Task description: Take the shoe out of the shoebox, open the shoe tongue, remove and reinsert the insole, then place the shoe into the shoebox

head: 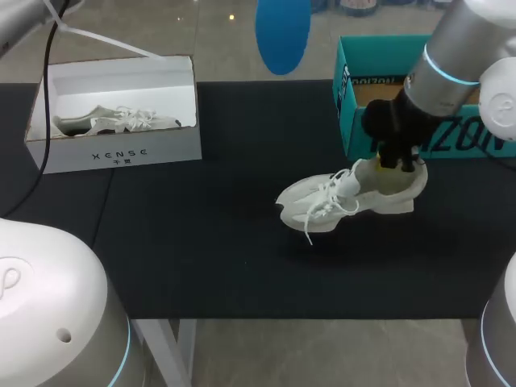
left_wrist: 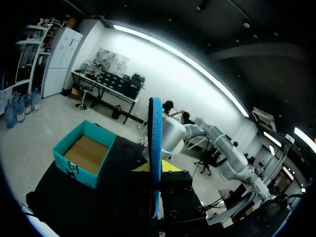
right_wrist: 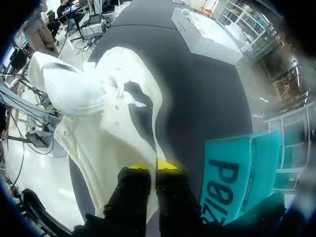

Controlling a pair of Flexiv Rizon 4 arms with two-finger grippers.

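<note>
A white laced shoe (head: 347, 197) is held above the black mat, toe toward the left. My right gripper (head: 391, 161) holds its heel collar. In the right wrist view the yellow-tipped right gripper (right_wrist: 153, 165) is shut on the collar edge of the shoe (right_wrist: 113, 113). A blue insole (head: 282, 32) hangs high over the back of the table. In the left wrist view my left gripper (left_wrist: 154, 170) is shut on that insole (left_wrist: 156, 143), seen edge-on and upright. The teal shoebox (head: 468, 143) stands open just behind the shoe.
A white box (head: 121, 149) at the back left holds a second white shoe (head: 113, 121). The teal shoebox (left_wrist: 79, 170) appears to the left of the left gripper and shows a bare brown floor. The black mat (head: 226, 258) covers the table.
</note>
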